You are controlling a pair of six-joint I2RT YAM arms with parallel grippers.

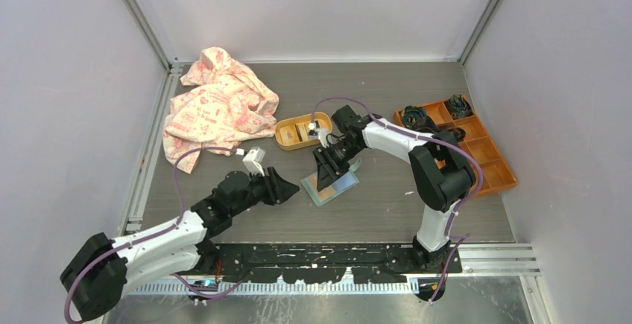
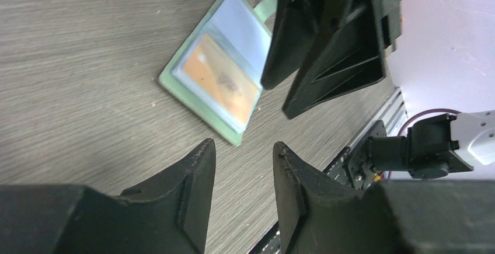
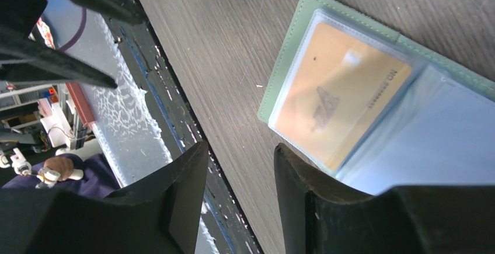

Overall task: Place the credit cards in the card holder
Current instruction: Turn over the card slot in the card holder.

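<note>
Left tool (image 2: 243,145) and right tool (image 3: 240,146), part-open and empty, should lift clear without nudging the open holder (image 2: 242,26).

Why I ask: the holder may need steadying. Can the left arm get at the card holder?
Probably yes: the left end effector is open beside the card holder, nothing between; the right end effector hovers over its far edge.

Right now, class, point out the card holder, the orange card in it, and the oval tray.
card holder (image 3: 288,61), right wrist view, on its green left border.
orange card (image 2: 219,82), left wrist view, on the card's middle.
oval tray (image 1: 283,136), top external view, on its left end.
</note>
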